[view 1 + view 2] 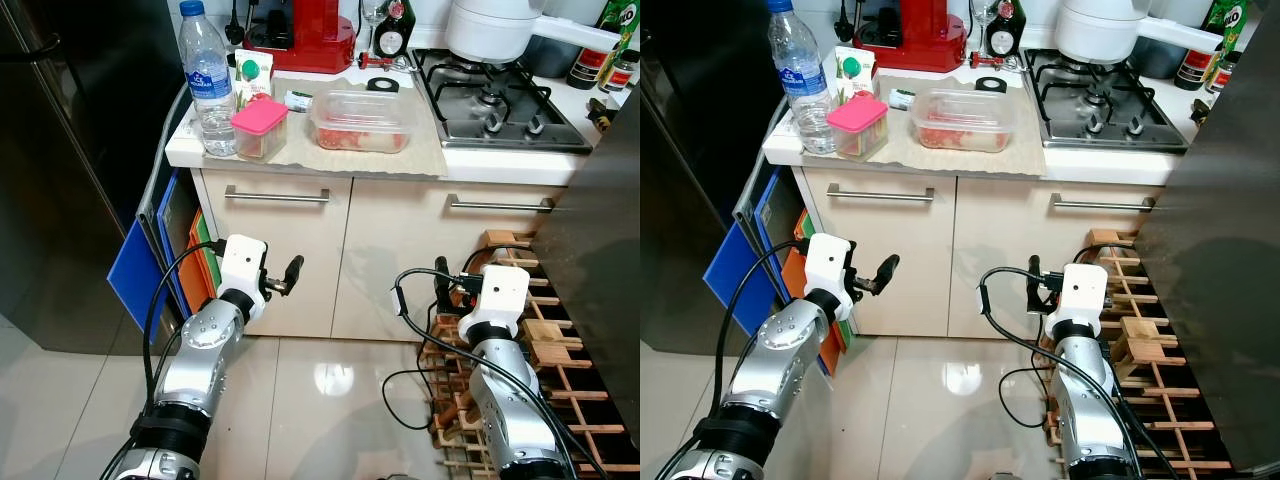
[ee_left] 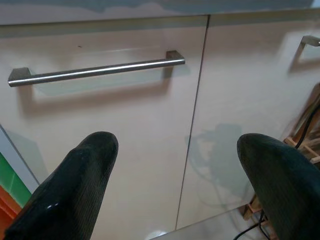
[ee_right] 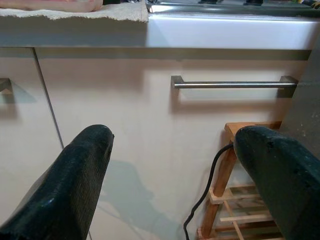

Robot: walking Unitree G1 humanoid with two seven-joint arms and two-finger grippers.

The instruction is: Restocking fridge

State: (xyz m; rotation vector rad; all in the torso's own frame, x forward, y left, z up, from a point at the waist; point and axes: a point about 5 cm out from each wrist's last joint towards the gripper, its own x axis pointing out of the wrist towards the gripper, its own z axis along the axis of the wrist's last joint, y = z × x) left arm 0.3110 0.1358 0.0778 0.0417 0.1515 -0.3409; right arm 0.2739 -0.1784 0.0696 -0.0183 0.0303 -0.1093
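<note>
On the counter's beige cloth stand a clear water bottle (image 1: 208, 85), a small tub with a pink lid (image 1: 260, 127), a clear lidded box of red food (image 1: 361, 120) and a small carton (image 1: 252, 76). A dark fridge door (image 1: 70, 150) rises at the left. Both arms are held low in front of the cream cabinets. My left gripper (image 1: 285, 277) is open, facing the left cabinet's bar handle (image 2: 95, 71). My right gripper (image 1: 446, 284) is open too, facing the right handle (image 3: 232, 84). Neither holds anything.
A gas hob (image 1: 495, 100) with a white pot (image 1: 492, 30), a red machine (image 1: 305, 35) and bottles fill the counter's back. Coloured boards (image 1: 165, 260) lean beside the fridge. A wooden rack (image 1: 545, 345) and cables lie on the floor at right, below a dark panel (image 1: 605, 260).
</note>
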